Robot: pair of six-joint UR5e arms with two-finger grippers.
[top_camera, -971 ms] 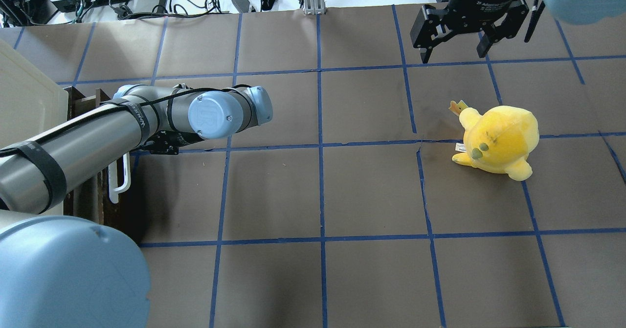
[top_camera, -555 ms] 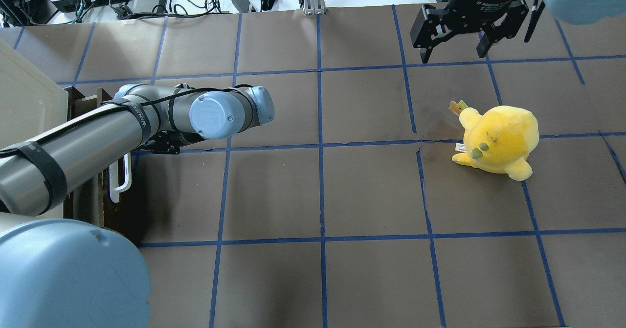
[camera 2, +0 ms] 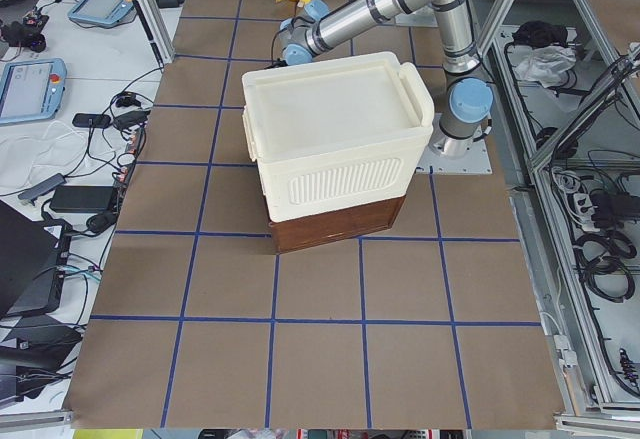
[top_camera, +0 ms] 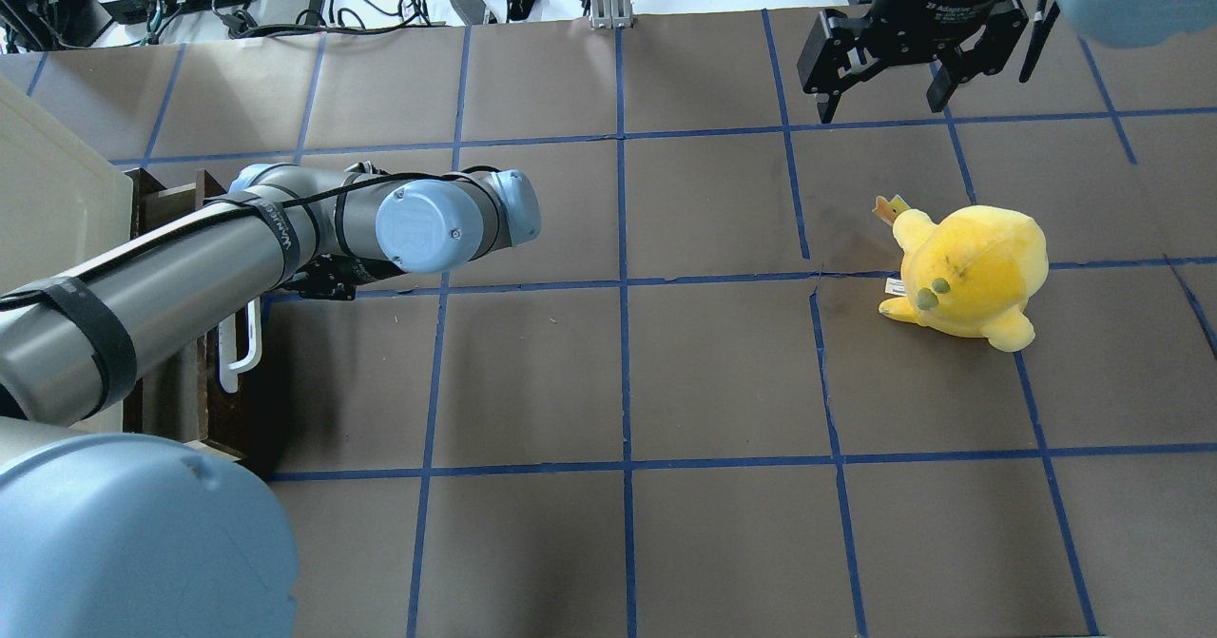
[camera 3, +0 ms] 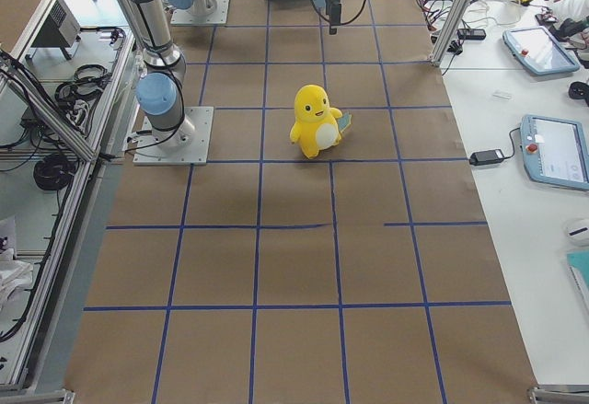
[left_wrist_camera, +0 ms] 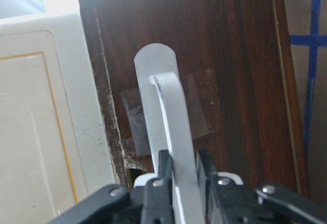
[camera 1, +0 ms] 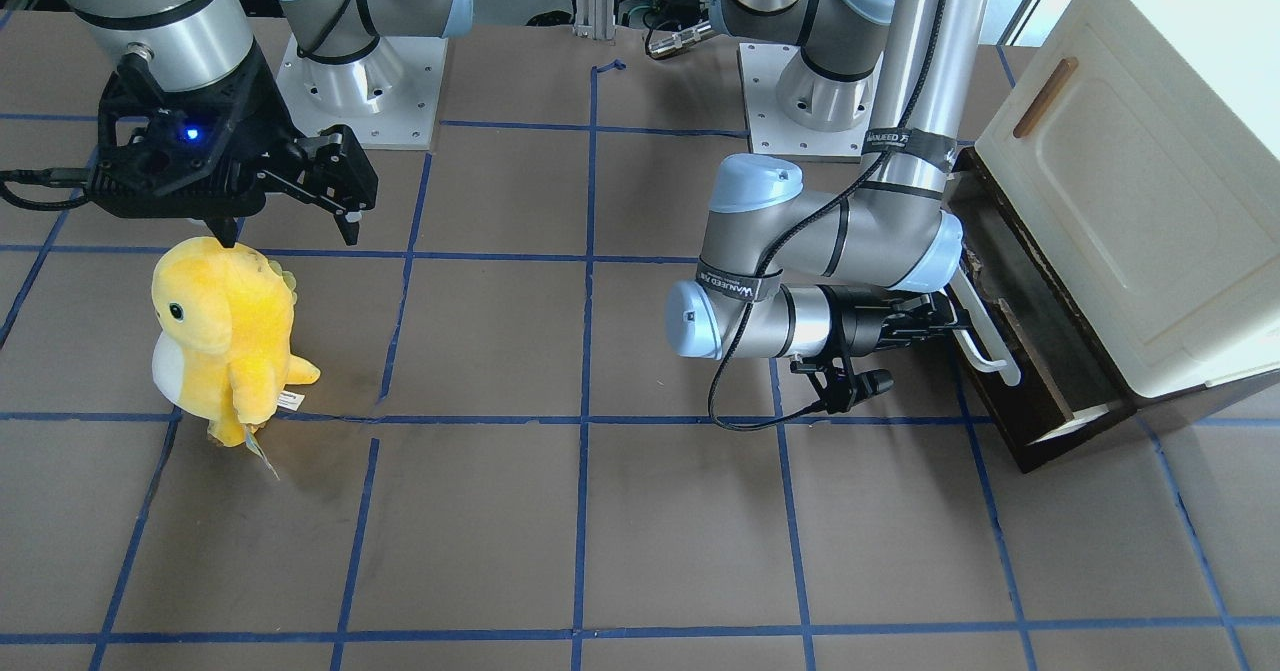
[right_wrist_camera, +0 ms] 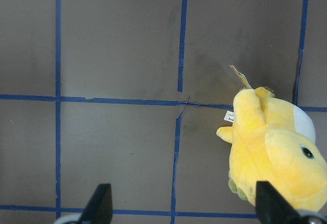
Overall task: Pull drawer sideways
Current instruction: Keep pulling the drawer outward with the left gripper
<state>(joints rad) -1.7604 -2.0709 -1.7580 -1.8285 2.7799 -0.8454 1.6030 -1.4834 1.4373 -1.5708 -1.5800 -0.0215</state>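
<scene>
- The drawer sits at the bottom of the cream cabinet, under its door. Its dark front stands a little way out from the cabinet's front face.
- The white bar handle runs lengthwise along the drawer front, parallel to the cabinet's face and level with the counter.
- The left hand lies on the side of the handle away from the cabinet and points straight in at it. Its two fingers are clamped across the bar, one on each flank, near one end of it and not at its middle.
- Since the grip crosses the handle's long axis squarely, I judge the pull should go directly away from the cabinet's face, back along the line of the left hand. An off-centre hold may skew the drawer in its runners.
- How far the drawer is already out is hard to read, because the left arm covers much of it from overhead. It looks only partly drawn.
- The right hand hangs well away from the cabinet, fingers spread and holding nothing, near a yellow plush toy. The left arm is plainly the nearer one.
</scene>
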